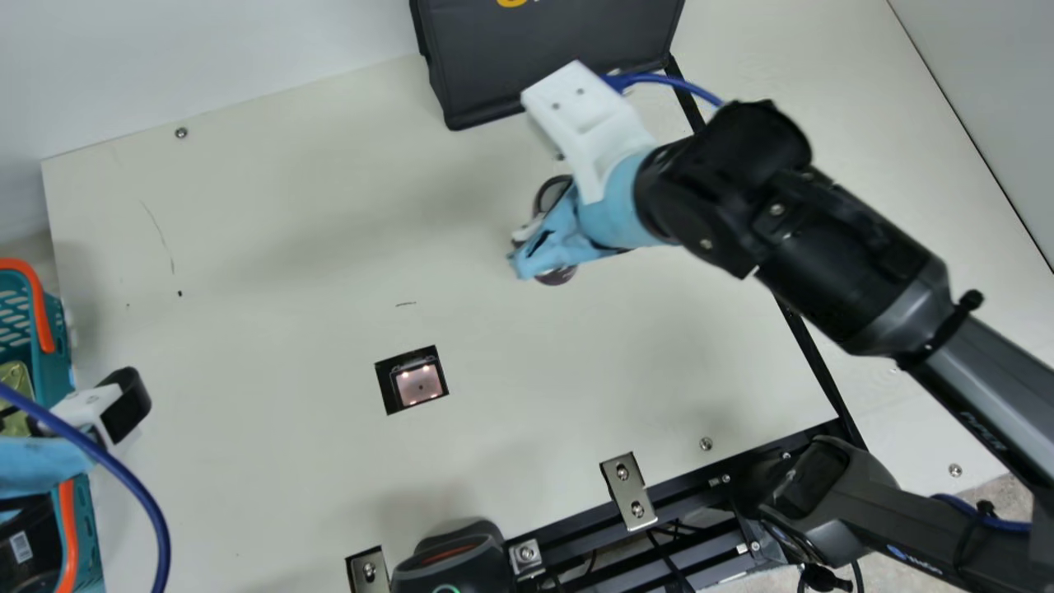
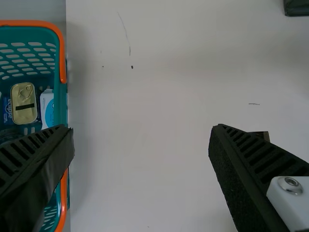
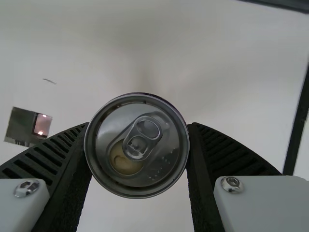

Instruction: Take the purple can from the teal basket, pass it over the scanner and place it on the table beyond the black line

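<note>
In the main view my right gripper is over the middle of the table, between the scanner and the black line. It holds the purple can, partly hidden behind it. The right wrist view shows the can lid-up, pinched between both pads of my right gripper; its height over the table is unclear. My left gripper is at the teal basket. In the left wrist view that gripper stands open and empty, one finger over the rim of the basket.
The basket holds a gold tin and other packs. A black case stands at the table's back edge. Metal brackets and a dark device line the near edge. A blue cable arcs beside my left gripper.
</note>
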Controlling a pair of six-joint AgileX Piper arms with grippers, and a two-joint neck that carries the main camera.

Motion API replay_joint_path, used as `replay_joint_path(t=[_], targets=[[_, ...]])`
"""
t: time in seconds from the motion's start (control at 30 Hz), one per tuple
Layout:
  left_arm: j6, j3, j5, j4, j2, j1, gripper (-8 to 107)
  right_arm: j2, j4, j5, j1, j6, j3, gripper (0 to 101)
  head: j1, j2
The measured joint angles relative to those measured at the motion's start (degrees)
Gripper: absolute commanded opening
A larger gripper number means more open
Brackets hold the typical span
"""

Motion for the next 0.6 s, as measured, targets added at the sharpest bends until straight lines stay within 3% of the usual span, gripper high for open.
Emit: replay_joint_path(t=[0.33, 0.6], targets=[[0.00, 0.00, 0.00, 0.00, 0.00, 0.00, 90, -3.37, 3.43, -0.26, -17.43, -7.95, 4.13, 0, 0.00, 0.00], [0.00, 0.00, 0.00, 0.00, 0.00, 0.00, 90, -0.43, 5.86, -1.45, -30.44, -15.50, 2.49, 0, 0.00, 0.00]])
